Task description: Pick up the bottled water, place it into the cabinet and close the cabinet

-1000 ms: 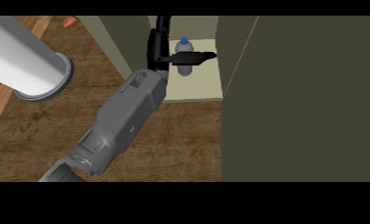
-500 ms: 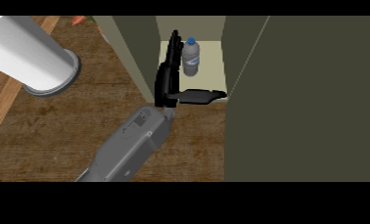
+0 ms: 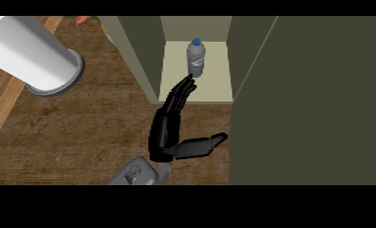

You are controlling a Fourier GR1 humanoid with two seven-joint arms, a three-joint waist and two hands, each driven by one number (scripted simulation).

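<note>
Clear bottled water (image 3: pixel 195 57) stands inside the cabinet (image 3: pixel 197 95).
Your robot hand (image 3: pixel 170 125) is open and holds nothing; now swing the door (image 3: pixel 308 97) shut without touching the bottle.

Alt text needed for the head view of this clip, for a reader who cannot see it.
A bottled water stands upright on the pale floor of an open cabinet, and one black hand with straight fingers points toward it, apparently not gripping it. The cabinet door stands open at right; a large grey cylinder sits on the wooden counter at left.
</note>
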